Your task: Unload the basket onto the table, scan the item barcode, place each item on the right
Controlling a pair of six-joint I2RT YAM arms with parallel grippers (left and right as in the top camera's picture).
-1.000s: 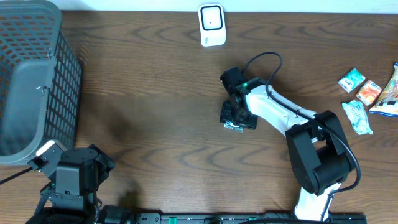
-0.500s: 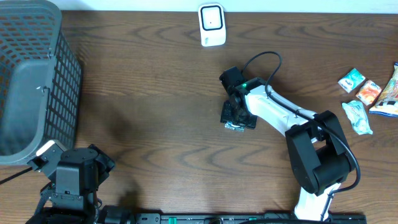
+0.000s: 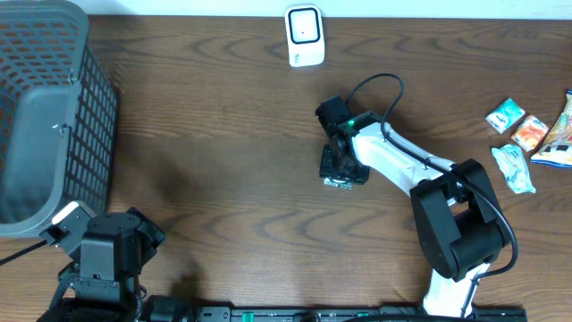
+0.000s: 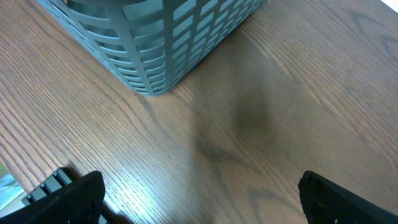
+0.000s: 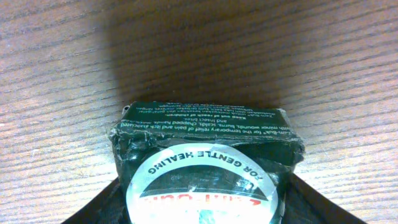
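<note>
The step in hand is the pickup. The dark green box [image 5: 205, 134] lies flat near the middle of the worktop [image 3: 206, 134], well apart from the white scanner [image 3: 305, 36], which stands at the far edge. The right end effector [image 3: 343, 161] sits directly over the box and straddles it. In the right wrist view its dark fingers [image 5: 93, 208] flank the box's two short sides, partly spread. They look to be right against the carton, but the view is too close for me to tell whether they already pinch it or only stand beside it. The white round label [image 5: 202, 180] faces up. Fine print runs along the far side wall, and no barcode shows on either face.

The left end effector [image 4: 199, 205] hangs at the near left corner, spread wide with nothing between its tips, just beside the grey basket [image 3: 45, 116]. A few snack packets [image 3: 527, 139] lie at the right edge, untouched.

The next move probably calls for a firm, square pinch across the box, then a straight lift so it does not drag on the wood. After that comes a carry toward the far edge. Since the barcode's face is not visible, the wrist will likely have to turn the box until the code faces the scanner's window.
</note>
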